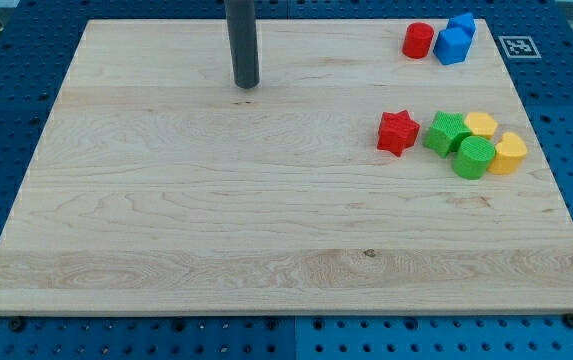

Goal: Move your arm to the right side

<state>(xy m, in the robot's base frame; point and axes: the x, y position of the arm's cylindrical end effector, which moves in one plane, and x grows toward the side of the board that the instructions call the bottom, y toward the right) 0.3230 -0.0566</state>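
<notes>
My tip [247, 84] rests on the wooden board [216, 220] near the view's top, left of centre, far from all the blocks. At the view's top right stand a red cylinder [418, 40] and two blue blocks [453, 44] [462, 24] close together. Lower on the right is a cluster: a red star [398, 132], a green block [448, 132], a green cylinder [473, 158], a yellow block [481, 124] and a yellow block [509, 153]. The red star is the block nearest my tip, well to its right and lower.
The board lies on a blue perforated table [6, 120]. A black-and-white marker tag [518, 46] sits off the board's top right corner.
</notes>
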